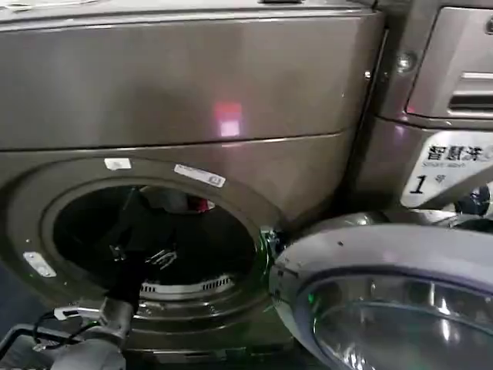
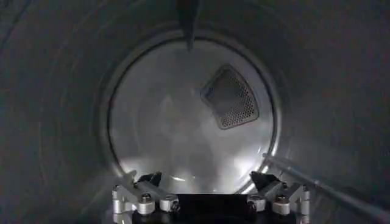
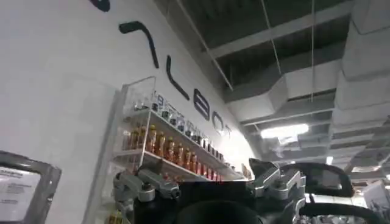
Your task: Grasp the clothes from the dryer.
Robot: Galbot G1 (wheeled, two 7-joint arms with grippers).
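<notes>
The dryer [image 1: 177, 92] is the big bronze-grey machine with a round open mouth. My left arm reaches through that mouth, and my left gripper [image 1: 158, 258] is inside the dark drum. From its wrist, the left gripper [image 2: 207, 182] is open, fingers spread wide, nothing between them. Ahead of it are the drum's bare back wall [image 2: 177, 122] and a perforated vent [image 2: 231, 97]. A small white and red patch, seemingly the clothes [image 1: 191, 203], shows just under the mouth's upper rim, above and beyond the gripper. My right gripper [image 3: 207, 182] is open and empty, facing the room.
A silver-rimmed glass door [image 1: 385, 308] stands open right of the mouth, clear of my arm's path. A neighbouring machine with a white "1" label [image 1: 420, 183] stands at the right. A drum paddle [image 2: 187, 21] juts from the drum wall. A shelf of bottles [image 3: 170, 146] hangs on the wall.
</notes>
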